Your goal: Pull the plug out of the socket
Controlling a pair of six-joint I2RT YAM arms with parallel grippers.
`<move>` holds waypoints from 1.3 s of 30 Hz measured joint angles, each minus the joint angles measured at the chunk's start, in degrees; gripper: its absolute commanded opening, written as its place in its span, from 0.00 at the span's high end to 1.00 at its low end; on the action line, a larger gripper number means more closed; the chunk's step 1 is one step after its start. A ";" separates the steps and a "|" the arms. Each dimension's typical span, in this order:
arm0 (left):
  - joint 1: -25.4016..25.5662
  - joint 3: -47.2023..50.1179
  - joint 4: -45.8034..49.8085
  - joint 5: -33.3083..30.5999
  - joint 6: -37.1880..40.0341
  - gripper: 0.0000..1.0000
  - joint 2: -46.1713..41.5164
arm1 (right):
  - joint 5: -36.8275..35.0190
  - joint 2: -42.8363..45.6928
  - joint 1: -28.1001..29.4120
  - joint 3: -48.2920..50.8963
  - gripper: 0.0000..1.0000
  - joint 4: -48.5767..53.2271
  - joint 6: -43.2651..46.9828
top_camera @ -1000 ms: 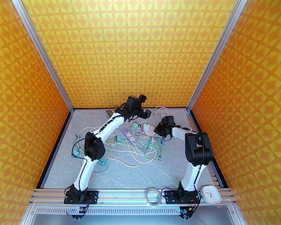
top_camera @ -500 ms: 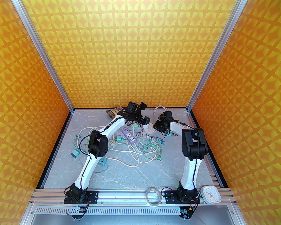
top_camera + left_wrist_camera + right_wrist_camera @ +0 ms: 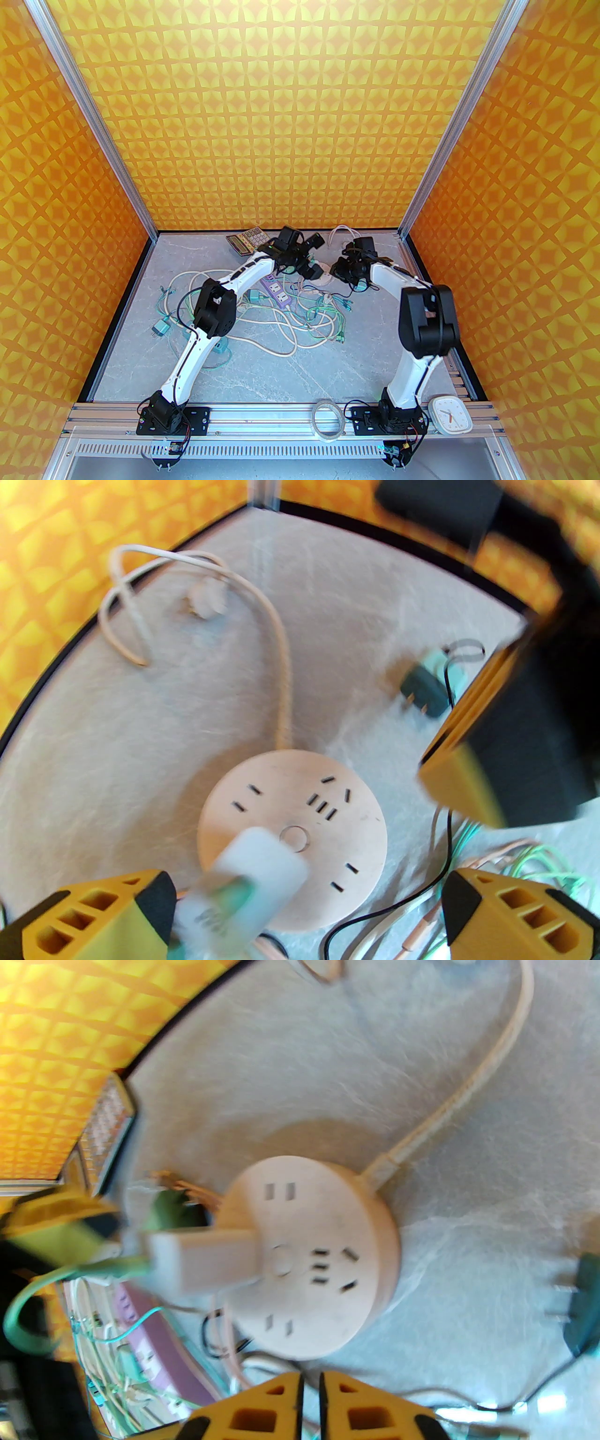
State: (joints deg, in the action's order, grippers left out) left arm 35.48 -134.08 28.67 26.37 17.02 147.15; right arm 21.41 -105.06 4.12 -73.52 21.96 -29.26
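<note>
The round white socket (image 3: 281,803) lies toward 12 o'clock on the grey desk (image 3: 140,723). Seen from the left wrist, the blurred white plug block (image 3: 262,869) stands at the socket's 7 o'clock edge. The left hand (image 3: 304,897) is released, with 2 fingers wide apart on either side of the plug. The right hand (image 3: 309,1396) is clenched on nothing, at the socket's 6 o'clock in its own view. A dark green plug (image 3: 422,691) lies loose at the socket's 2 o'clock.

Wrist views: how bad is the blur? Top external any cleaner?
Left wrist: motion-smeared, worst on the white plug; slots on the round socket still read. Right wrist: similar smear, plug and green cable streaked, fisheye curving the edge of the table. Top external: sharp, no motion blur.
</note>
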 measured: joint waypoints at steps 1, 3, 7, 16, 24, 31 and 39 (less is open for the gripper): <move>0.11 -0.70 0.04 0.00 0.70 0.06 0.44 | -0.04 0.68 0.00 0.26 0.84 0.09 0.04; 0.11 -1.66 0.35 0.00 1.57 0.15 1.16 | -0.26 1.64 0.00 0.68 0.84 0.42 0.39; 0.09 -1.79 0.72 -0.07 3.10 0.27 1.31 | -0.66 2.12 0.00 0.79 0.84 1.29 1.07; 0.98 5.84 0.09 -0.04 3.56 0.30 -3.26 | -0.63 2.12 0.00 0.85 0.84 1.44 1.05; 4.42 10.47 1.42 -2.62 4.46 0.30 -5.09 | -0.61 2.12 0.00 1.44 0.82 1.49 1.05; 4.96 8.81 1.95 -4.35 4.50 0.32 -4.02 | -0.63 2.12 0.00 1.53 0.82 2.12 1.07; 5.03 3.72 1.95 -4.79 4.94 0.42 -0.79 | -1.75 2.47 -0.17 3.54 0.82 2.78 1.03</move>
State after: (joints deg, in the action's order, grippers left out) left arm 40.51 -130.37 30.61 21.58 21.96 146.36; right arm 19.66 -102.59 3.95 -69.97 24.73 -28.23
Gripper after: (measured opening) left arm 0.593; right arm 0.175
